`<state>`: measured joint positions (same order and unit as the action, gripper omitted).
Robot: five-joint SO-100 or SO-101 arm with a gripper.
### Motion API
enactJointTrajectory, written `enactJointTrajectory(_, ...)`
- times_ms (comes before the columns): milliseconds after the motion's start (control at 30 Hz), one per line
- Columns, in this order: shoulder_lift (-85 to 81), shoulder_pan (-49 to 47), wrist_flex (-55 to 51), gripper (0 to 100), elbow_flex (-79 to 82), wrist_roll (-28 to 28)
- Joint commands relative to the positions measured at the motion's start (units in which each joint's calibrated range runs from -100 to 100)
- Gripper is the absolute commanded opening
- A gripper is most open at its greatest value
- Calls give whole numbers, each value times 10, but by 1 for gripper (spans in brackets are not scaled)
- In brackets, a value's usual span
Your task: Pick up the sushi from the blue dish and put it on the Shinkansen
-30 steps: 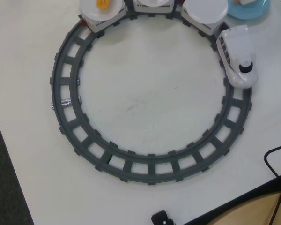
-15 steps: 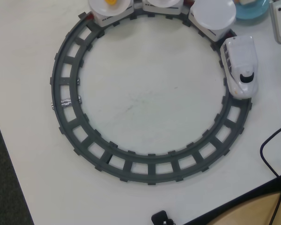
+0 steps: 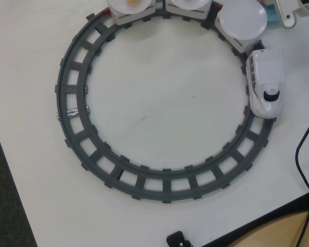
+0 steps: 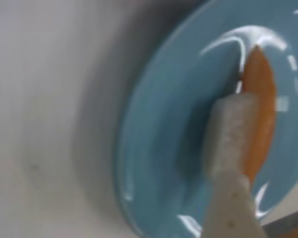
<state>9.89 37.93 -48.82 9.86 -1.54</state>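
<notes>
Closest to the wrist camera, one pale finger (image 4: 232,144) of the hand (image 4: 241,144) reaches up from the lower edge to the lower end of the sushi (image 4: 262,119), whose orange top runs lengthwise beside the rice. Only this finger shows, so I cannot tell whether the hand is clenched on the piece or merely touching it. The sushi lies on the blue dish (image 4: 154,148), which sits on the pale worktop (image 4: 44,124); the view is blurred. From overhead, the grey circular track (image 3: 72,128) rings the white worktop (image 3: 159,103). The Shinkansen (image 3: 266,82) stands on the track's right side, nose toward the bottom of the view, its cars topped with white plates (image 3: 242,21) curving behind it along the top edge. A yellow piece (image 3: 130,3) rests on the leftmost plate.
</notes>
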Motion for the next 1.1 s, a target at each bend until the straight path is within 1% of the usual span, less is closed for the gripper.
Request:
enactJointTrajectory(0,17,1,-10,23,-73,-2)
enactJointTrajectory(367,115,12,-3,23,-107,-2)
enactJointTrajectory(467,123,13,-3,16,-107,-2)
enactJointTrajectory(600,124,19,-3,1,-107,-3)
enactJointTrajectory(767,116,20,-10,2,-107,-17)
enactJointTrajectory(900,44,23,-33,2,-84,-17)
enactJointTrajectory(1067,-135,26,-46,2,12,-17)
